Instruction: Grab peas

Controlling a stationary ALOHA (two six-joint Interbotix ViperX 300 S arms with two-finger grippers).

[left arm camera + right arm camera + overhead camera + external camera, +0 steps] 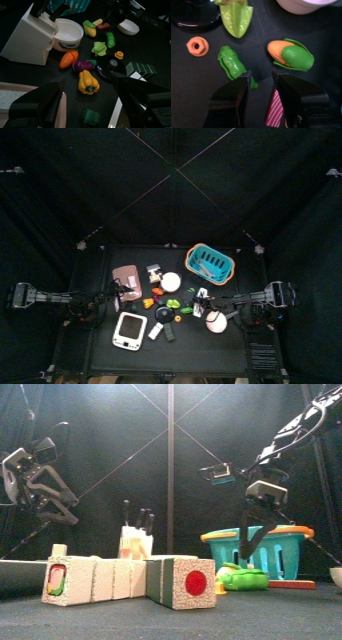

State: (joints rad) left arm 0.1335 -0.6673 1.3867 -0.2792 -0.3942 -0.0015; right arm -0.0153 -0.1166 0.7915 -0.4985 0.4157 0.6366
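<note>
the glossy green plastic pea pod (232,63) lies on the black table (191,85), just beyond the right gripper (260,82), whose jaws are spread and empty. near it lie a green-husked orange corn cob (291,53) and an orange ring (196,46). the left gripper (87,90) hangs spread above a pink tray.

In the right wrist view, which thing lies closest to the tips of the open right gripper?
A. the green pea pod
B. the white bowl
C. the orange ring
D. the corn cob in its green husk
A: the bumpy green pea pod lies beside the tips of the open right gripper, with its lower end at one jaw; the other things lie farther away.
</note>
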